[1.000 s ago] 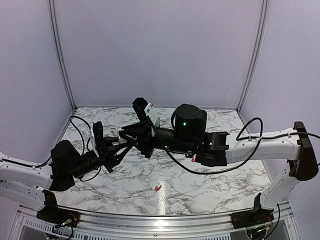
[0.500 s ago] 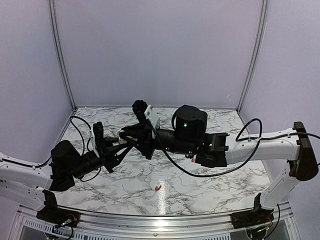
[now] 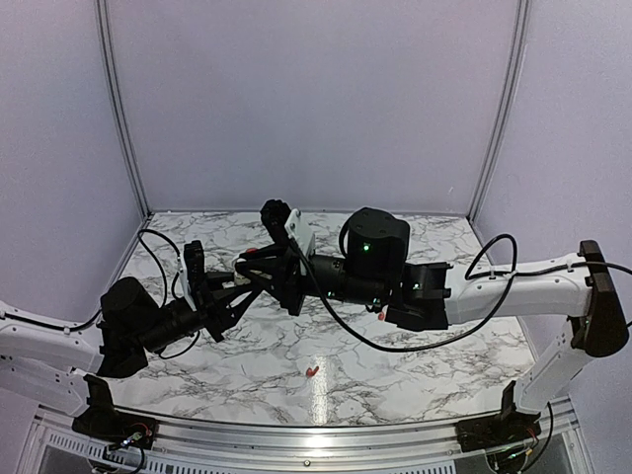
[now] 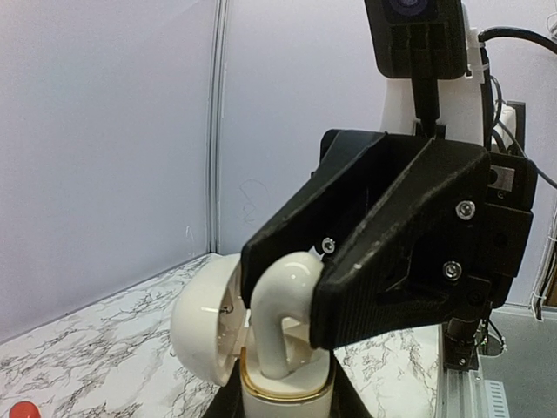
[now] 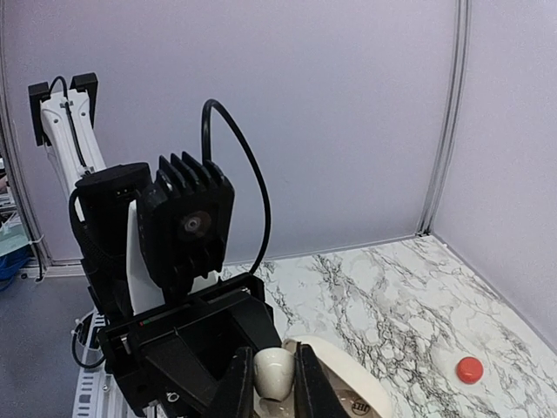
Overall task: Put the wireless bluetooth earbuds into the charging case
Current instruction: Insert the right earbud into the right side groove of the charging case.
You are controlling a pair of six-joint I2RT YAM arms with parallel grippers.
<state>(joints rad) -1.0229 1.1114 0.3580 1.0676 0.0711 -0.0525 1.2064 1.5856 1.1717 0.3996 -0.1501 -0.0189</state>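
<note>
The right gripper (image 5: 273, 387) is pinched on a white, hooked earbud (image 4: 271, 340). The earbud's stem stands down in the mouth of the cream charging case (image 4: 204, 326), which is hinged open toward 9 o'clock in the left wrist view. The left gripper (image 4: 283, 411) is clamped on the case's base from 6 o'clock, over the marble table (image 3: 425, 365), where in the top view a small red piece (image 3: 312, 371) lies at 5 o'clock from the meeting grippers, well apart.
</note>
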